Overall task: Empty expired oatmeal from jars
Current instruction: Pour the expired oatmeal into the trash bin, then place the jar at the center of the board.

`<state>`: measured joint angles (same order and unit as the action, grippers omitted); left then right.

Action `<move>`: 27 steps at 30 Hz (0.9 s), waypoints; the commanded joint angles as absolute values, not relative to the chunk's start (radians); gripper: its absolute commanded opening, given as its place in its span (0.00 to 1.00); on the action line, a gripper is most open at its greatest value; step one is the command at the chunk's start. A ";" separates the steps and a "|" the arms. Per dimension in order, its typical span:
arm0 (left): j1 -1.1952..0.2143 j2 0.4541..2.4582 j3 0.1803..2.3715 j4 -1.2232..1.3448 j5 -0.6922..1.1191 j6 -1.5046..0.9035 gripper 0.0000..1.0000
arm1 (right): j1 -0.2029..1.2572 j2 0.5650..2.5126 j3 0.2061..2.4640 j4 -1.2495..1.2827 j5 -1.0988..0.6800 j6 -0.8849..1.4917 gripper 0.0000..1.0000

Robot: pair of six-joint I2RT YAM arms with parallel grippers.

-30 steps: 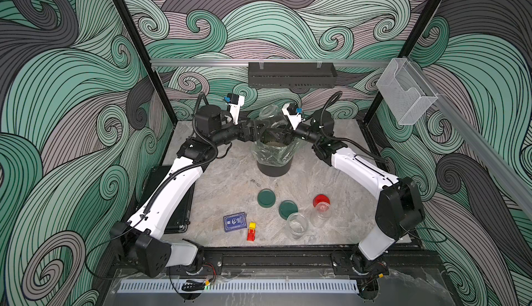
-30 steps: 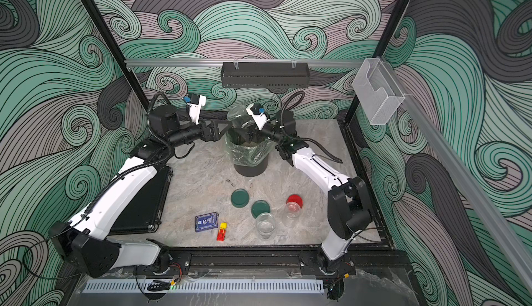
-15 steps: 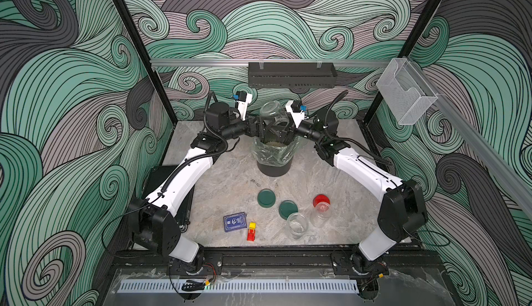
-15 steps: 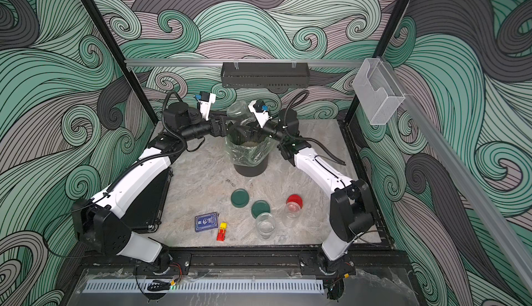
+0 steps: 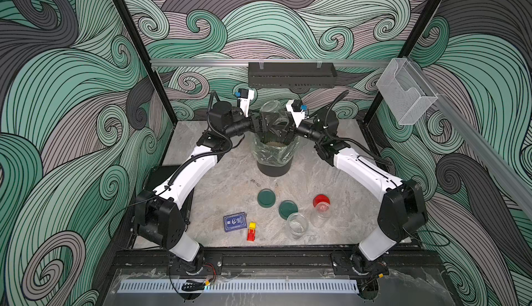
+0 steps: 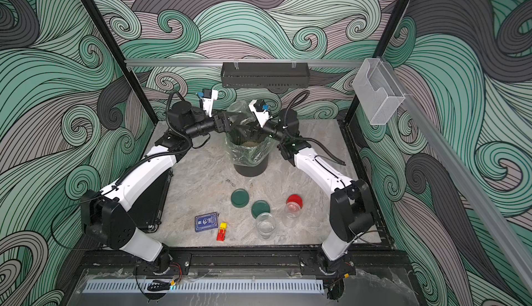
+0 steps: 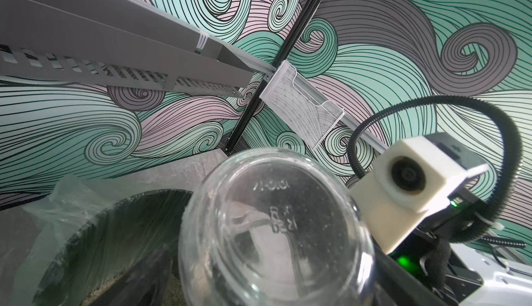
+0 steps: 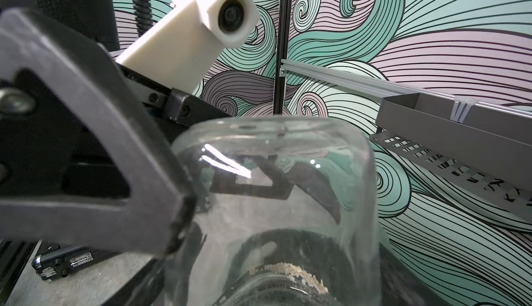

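The right gripper point(image 5: 281, 130) pinches a clear jar point(image 5: 272, 113) mouth-down over the black bin point(image 5: 273, 169), which stands at 12 o'clock on the table point(image 5: 218, 180) in both top views. In the right wrist view one of its fingers point(image 8: 149, 175) presses flat on the glass wall. The left gripper point(image 5: 262, 123) sits just beside the jar's upturned base with its jaws spread wide — whether they touch the glass I cannot tell. Most of the oatmeal point(image 5: 273, 145) lies as a pale heap inside the bin's clear liner, but a crust of flakes point(image 8: 288, 270) seems to cling at the jar's neck.

The risks, as I judge them:
- The glass is smooth and held tilted, so a knock from the spread left jaws could twist it loose and drop it into the bin.
- Turned upright too soon, the jar would keep that crust.
- Shaken hard, it could throw flakes past the liner onto the table.
- At 5 o'clock a small open jar point(image 5: 321, 208), by a loose red lid, stands beside a larger open jar point(image 5: 297, 224) — either is easy to tip with a passing arm.

As for writing, the raised characters point(image 7: 273, 186) on the held jar's base show reversed and blurred, so they cannot be read. The blue box point(image 5: 235, 222) at 6 o'clock carries an emblem, but its print is too small to make out.
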<state>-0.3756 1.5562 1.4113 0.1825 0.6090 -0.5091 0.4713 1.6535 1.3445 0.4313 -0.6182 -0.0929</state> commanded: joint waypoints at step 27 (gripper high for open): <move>-0.411 1.589 1.513 0.140 0.473 -0.550 0.54 | 0.492 1.614 1.373 0.517 -0.649 -0.086 0.00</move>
<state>-0.4088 1.5803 1.4677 0.1585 0.5106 -0.5217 0.4824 1.6535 1.3445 0.4301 -0.6327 -0.0792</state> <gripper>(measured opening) 0.852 0.868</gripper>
